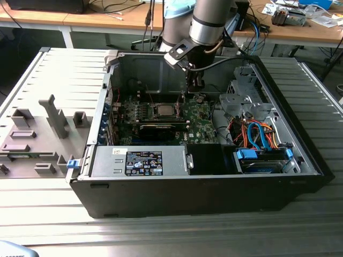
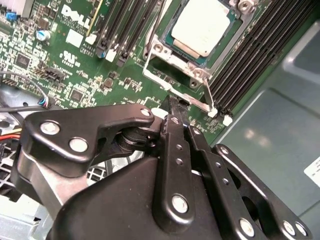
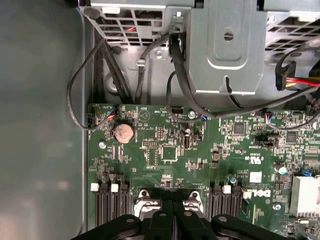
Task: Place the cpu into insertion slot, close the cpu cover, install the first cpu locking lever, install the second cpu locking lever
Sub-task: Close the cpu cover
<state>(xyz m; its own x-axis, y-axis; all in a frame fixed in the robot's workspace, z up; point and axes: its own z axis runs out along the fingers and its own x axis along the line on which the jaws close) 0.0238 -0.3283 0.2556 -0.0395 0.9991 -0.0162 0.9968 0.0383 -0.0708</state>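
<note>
The cpu (image 2: 207, 25), a silvery square, lies flat in the insertion slot (image 2: 155, 75) on the green board; in the exterior view the cpu (image 1: 163, 111) sits mid-board inside the open computer case. The cpu cover (image 2: 172, 55), a metal frame, stands open beside the chip. One thin wire locking lever (image 2: 209, 95) runs along one side of the socket and another (image 2: 151, 35) along the opposite side. My gripper (image 2: 173, 106) is shut with nothing between its fingers, its tips hovering at the socket's edge. In the first wrist view the gripper (image 3: 173, 212) sits just above the socket's metal rim.
Black memory slots (image 2: 250, 55) flank the socket. A metal drive cage (image 3: 225, 45) with black cables (image 3: 175, 75) stands beyond the board, and a coin cell (image 3: 123, 133) sits on it. The power supply (image 1: 139, 160) and blue and orange cables (image 1: 257, 134) fill the case front.
</note>
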